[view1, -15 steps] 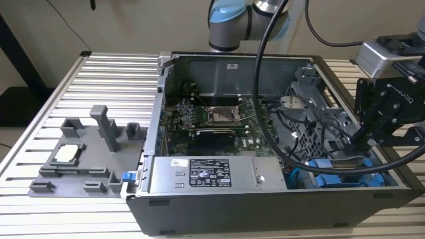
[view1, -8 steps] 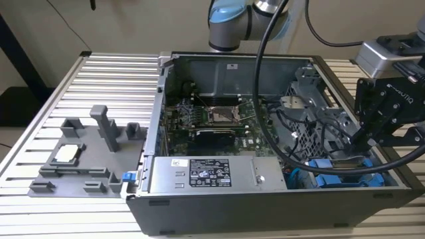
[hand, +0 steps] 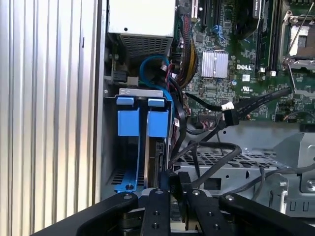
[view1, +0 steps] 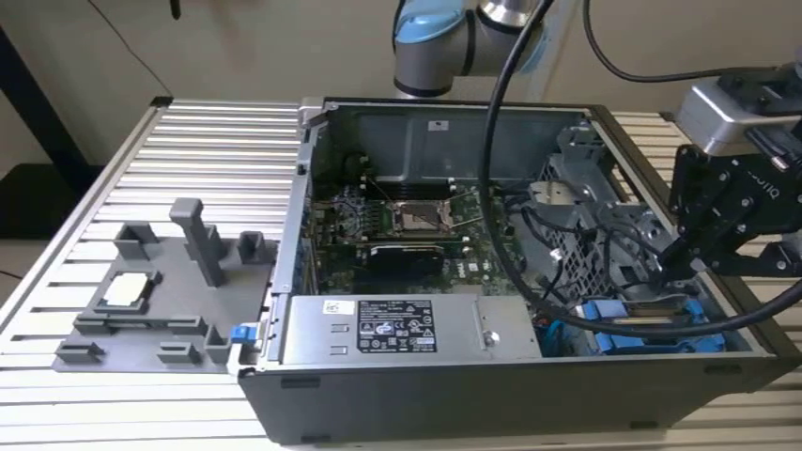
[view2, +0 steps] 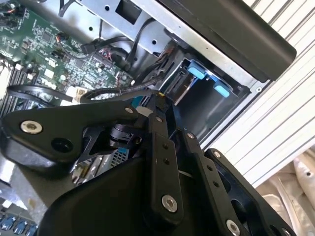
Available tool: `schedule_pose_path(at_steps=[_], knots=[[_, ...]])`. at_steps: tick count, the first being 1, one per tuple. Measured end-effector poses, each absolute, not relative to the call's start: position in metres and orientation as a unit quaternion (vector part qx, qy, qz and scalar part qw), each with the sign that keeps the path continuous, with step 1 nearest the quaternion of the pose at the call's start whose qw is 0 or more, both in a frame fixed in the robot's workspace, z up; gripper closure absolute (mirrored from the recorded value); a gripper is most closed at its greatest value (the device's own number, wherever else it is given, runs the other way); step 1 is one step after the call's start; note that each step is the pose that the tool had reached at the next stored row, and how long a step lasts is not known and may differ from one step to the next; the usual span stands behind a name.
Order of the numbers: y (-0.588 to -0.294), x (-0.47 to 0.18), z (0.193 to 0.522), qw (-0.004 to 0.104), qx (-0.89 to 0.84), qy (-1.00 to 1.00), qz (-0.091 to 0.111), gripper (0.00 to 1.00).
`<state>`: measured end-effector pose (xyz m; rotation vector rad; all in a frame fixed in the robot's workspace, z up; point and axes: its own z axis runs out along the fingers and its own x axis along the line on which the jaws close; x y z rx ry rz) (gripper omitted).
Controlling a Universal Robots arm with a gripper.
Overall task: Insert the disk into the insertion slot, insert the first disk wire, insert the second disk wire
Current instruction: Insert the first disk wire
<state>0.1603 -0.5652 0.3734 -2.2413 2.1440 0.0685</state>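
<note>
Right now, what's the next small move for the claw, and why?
Probably ease the claw a touch toward the disk. In the first wrist view the blue-framed disk already sits in the insertion slot, and a black wire plug at the claw's tip looks just short of it.

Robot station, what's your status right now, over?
Copy: gripper low inside computer case, by the disk. Disk sits in insertion slot. Close beside gripper, black cables.
</note>
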Motion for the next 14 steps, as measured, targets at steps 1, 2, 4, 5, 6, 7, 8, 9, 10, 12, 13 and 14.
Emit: schedule_pose_path(at_steps=[1,2,4,5,6,7,8,9,10,12,13,14], knots=[[-0.566,0.162,0.373,0.020,-0.722,0.691,0.023,0.81],[-0.567,0.163,0.372,0.020,-0.722,0.691,0.023,0.81],[-0.569,0.165,0.370,0.019,-0.722,0.691,0.025,0.81],[-0.569,0.166,0.369,0.018,-0.722,0.691,0.026,0.81],[-0.570,0.166,0.367,0.018,-0.722,0.691,0.026,0.81],[-0.570,0.166,0.366,0.018,-0.721,0.692,0.026,0.81],[-0.570,0.167,0.364,0.018,-0.721,0.692,0.026,0.81],[-0.570,0.167,0.363,0.017,-0.721,0.692,0.026,0.81],[-0.570,0.167,0.362,0.017,-0.721,0.692,0.027,0.81],[-0.572,0.168,0.360,0.013,-0.721,0.693,0.030,0.81],[-0.572,0.168,0.360,0.012,-0.721,0.693,0.032,0.81],[-0.572,0.169,0.359,0.011,-0.721,0.693,0.034,0.81]])
